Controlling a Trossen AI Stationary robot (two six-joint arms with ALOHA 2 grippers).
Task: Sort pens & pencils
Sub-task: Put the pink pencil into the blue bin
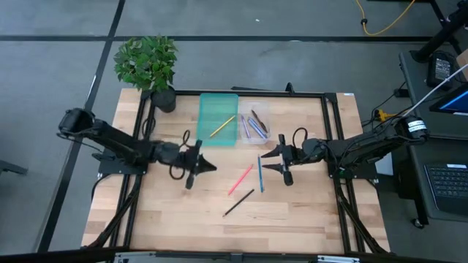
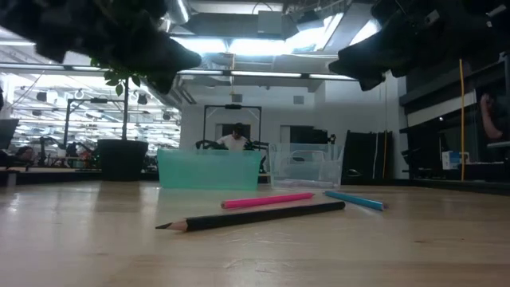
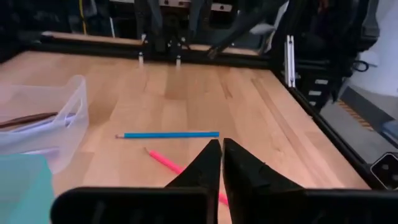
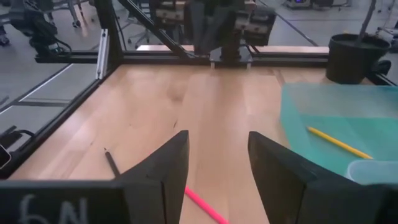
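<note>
Nearest the front edge of the table (image 1: 168, 219): black pencil (image 1: 239, 202), lying diagonally, below and between the two grippers, touching neither.

Next back: pink pencil (image 1: 240, 179), also diagonal, tip end just past the black one, roughly midway between the grippers. Blue pencil (image 1: 260, 174) lies just beside it on the right-arm side, close to the right gripper's fingertips but apart from them.

Left gripper (image 1: 210, 167) hovers above the table to the left of the pink pencil, fingers (image 3: 208, 167) pinched together, nothing between them. In its wrist view the pink pencil runs under the fingertips and the blue one lies crosswise just beyond.

Right gripper (image 1: 266, 161) hovers opposite, pointing toward the left one, fingers (image 4: 171, 163) partly open, empty. In its wrist view the pink pencil shows between the fingers, the black pencil off to one side.

Farther back, beyond both grippers: teal tray (image 1: 210, 108) holding one yellow pencil (image 1: 222, 126) lying diagonally. Clear tray (image 1: 264, 114) sits touching it on the right-arm side, with several pencils inside: blue, purple and dark ones; exact count unclear.

Farthest: potted plant (image 1: 149, 66) at the back left corner.
</note>
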